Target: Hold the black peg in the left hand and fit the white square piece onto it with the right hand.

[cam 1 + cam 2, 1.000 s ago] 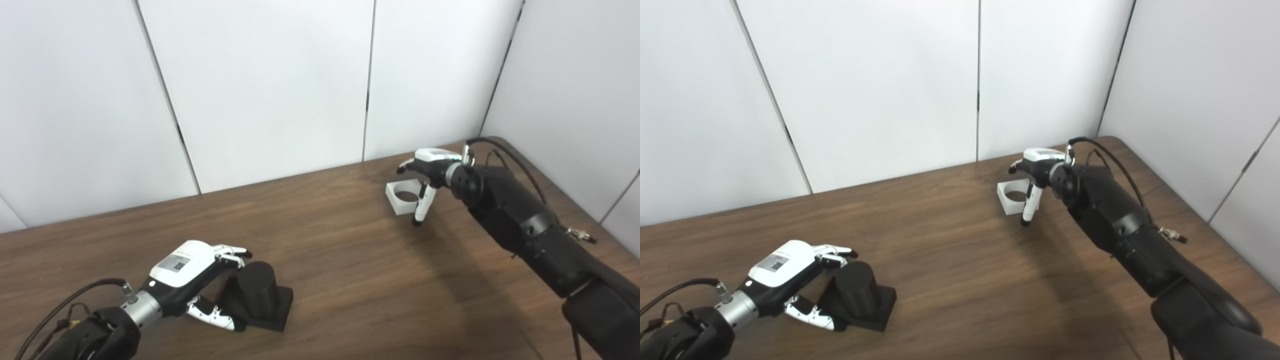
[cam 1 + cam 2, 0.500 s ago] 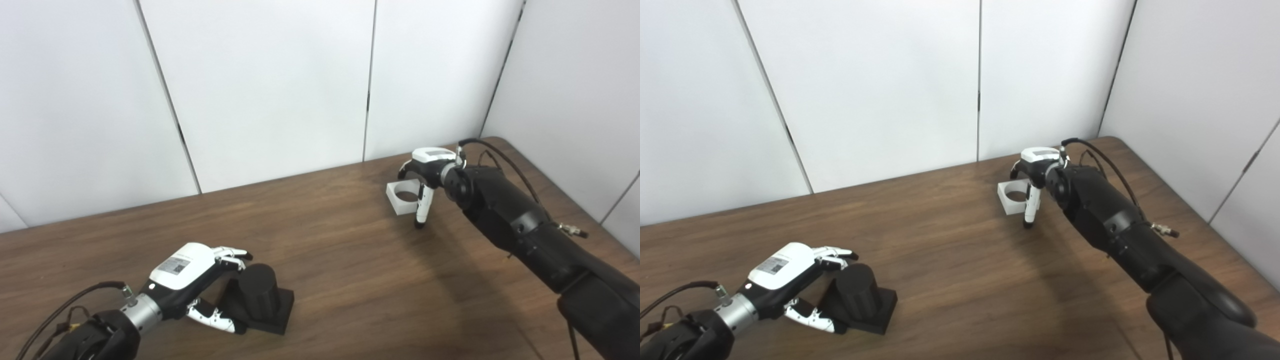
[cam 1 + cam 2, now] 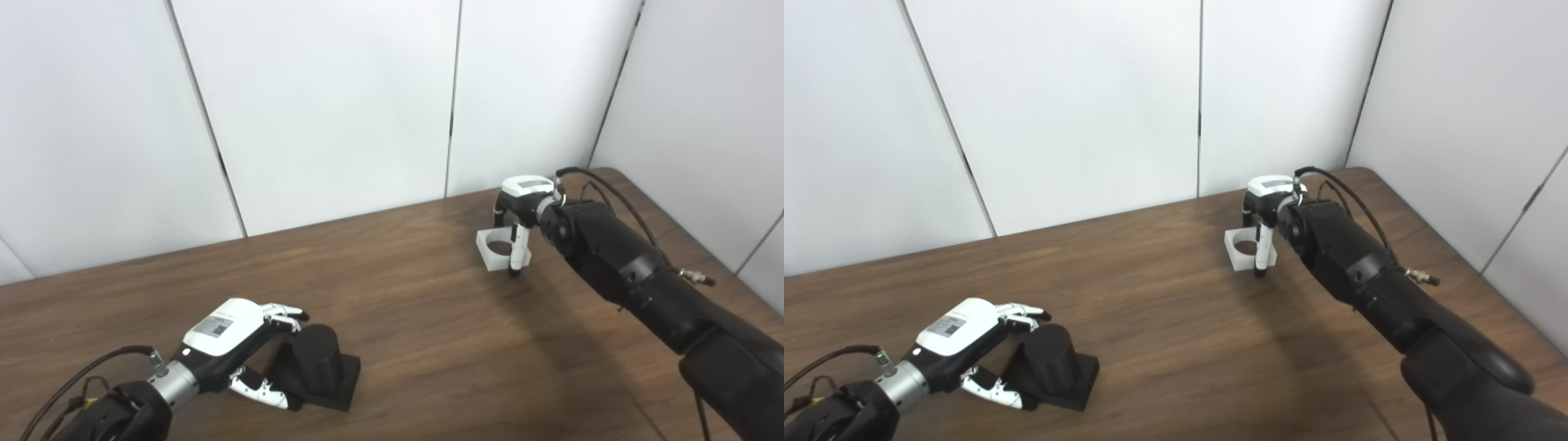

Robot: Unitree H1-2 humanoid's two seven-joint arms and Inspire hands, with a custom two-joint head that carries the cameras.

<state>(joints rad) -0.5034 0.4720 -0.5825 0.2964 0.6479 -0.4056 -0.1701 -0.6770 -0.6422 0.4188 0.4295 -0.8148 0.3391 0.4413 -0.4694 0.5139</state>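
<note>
The black peg (image 3: 315, 355), a short cylinder on a square black base (image 3: 344, 384), stands near the table's front left. My left hand (image 3: 229, 331) cups it from the left, open: its fingers (image 3: 285, 313) reach the peg's top edge and the thumb (image 3: 263, 392) lies along the base, without a closed hold. At the back right the white square piece (image 3: 499, 263), with its round hole, lies flat on the table. My right hand (image 3: 517, 205) is above it, shut on it, thumb (image 3: 516, 254) on its near right side and fingers behind its far edge.
The wooden table (image 3: 429, 343) is ringed by white wall panels (image 3: 331, 104) at the back and right. Its rounded far right corner (image 3: 612, 174) lies just behind my right arm. A broad stretch of tabletop separates the two pieces.
My right hand swung in over the white piece and its thumb and fingers closed against it. The piece shifted slightly toward me. My left hand stayed beside the peg.
</note>
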